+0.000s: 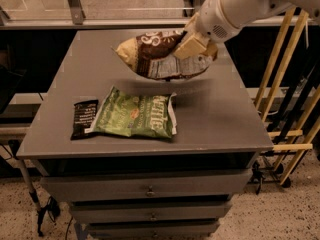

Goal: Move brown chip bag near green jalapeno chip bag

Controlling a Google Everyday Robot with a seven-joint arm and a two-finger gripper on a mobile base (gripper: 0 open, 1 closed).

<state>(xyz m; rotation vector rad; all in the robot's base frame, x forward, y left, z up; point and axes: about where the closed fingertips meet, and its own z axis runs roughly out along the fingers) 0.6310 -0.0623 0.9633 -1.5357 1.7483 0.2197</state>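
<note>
The brown chip bag [157, 54] hangs in the air above the grey table [215, 119], tilted, its tan end to the left and its silvery back panel showing below. My gripper [196, 46] is shut on the bag's right end and comes in from the upper right. The green jalapeno chip bag [136, 115] lies flat on the table's front left part, below and slightly left of the held bag. The brown bag casts a shadow on the table just behind the green bag.
A small flat black packet [83, 119] lies against the green bag's left edge. The table has drawers [150, 190] below its front edge. Wooden rails [290, 109] stand to the right. A glass partition runs behind the table.
</note>
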